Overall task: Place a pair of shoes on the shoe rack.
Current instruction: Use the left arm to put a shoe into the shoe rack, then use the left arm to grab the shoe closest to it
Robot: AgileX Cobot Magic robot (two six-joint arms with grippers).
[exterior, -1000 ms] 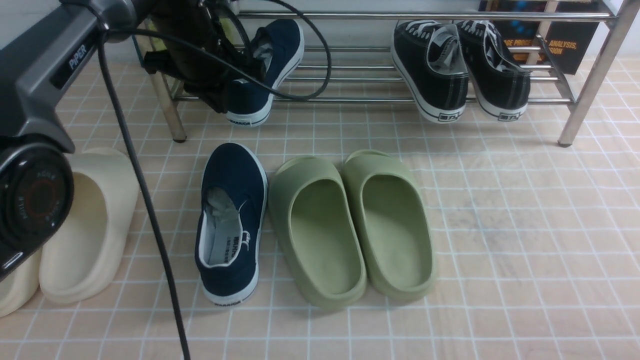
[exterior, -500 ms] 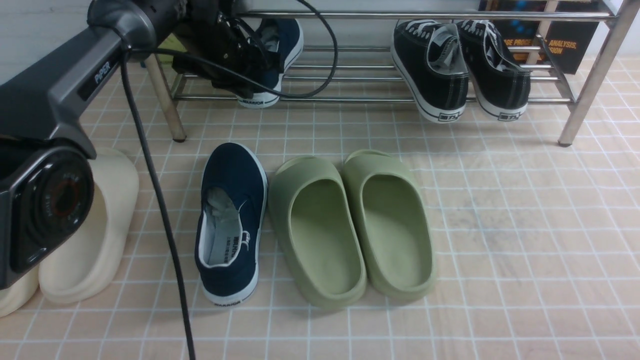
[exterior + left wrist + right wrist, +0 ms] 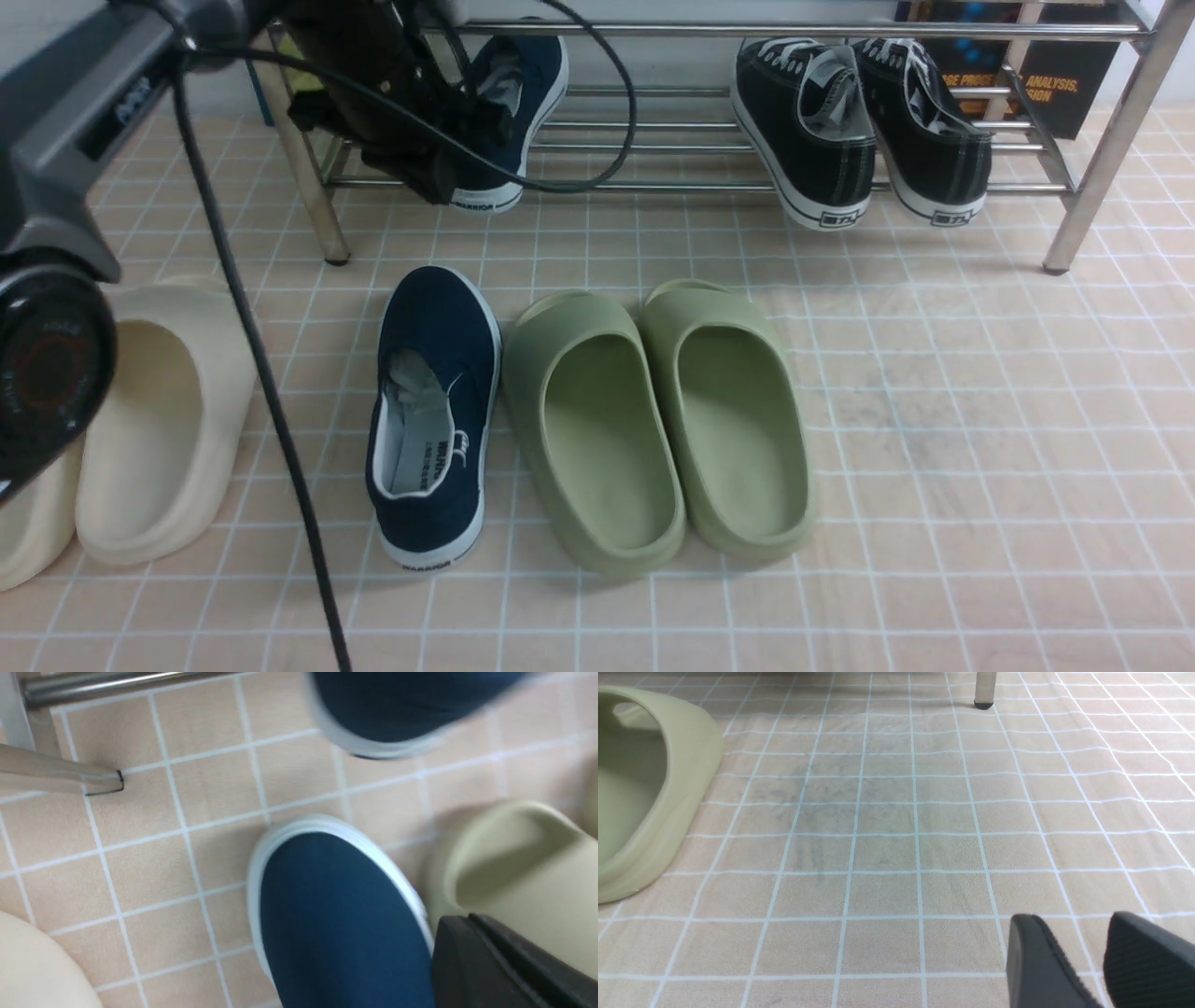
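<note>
One navy slip-on shoe (image 3: 523, 84) lies tilted on the left end of the chrome shoe rack (image 3: 709, 187), its white heel over the front bar. Its mate (image 3: 439, 327) stands on the tiled floor in front, toe towards the rack. My left gripper (image 3: 429, 177) hangs at the rack shoe's heel, on its left side; whether they touch I cannot tell. In the left wrist view that gripper (image 3: 460, 921) is shut with nothing between the fingers, above the floor shoe's toe (image 3: 336, 914). My right gripper (image 3: 1073, 924) is open over bare tiles.
Two black lace-up sneakers (image 3: 812, 121) sit on the rack's right half. A pair of olive slides (image 3: 597, 429) stands right of the floor shoe, and cream slides (image 3: 159, 420) lie at the left. The arm's black cable (image 3: 271, 401) hangs by the floor shoe. A rack leg (image 3: 322, 224) stands near the gripper.
A second ago the rack shoe's heel hung below the front bar. It has since gone up and back onto the rack along with my left gripper, which then shifted slightly.
</note>
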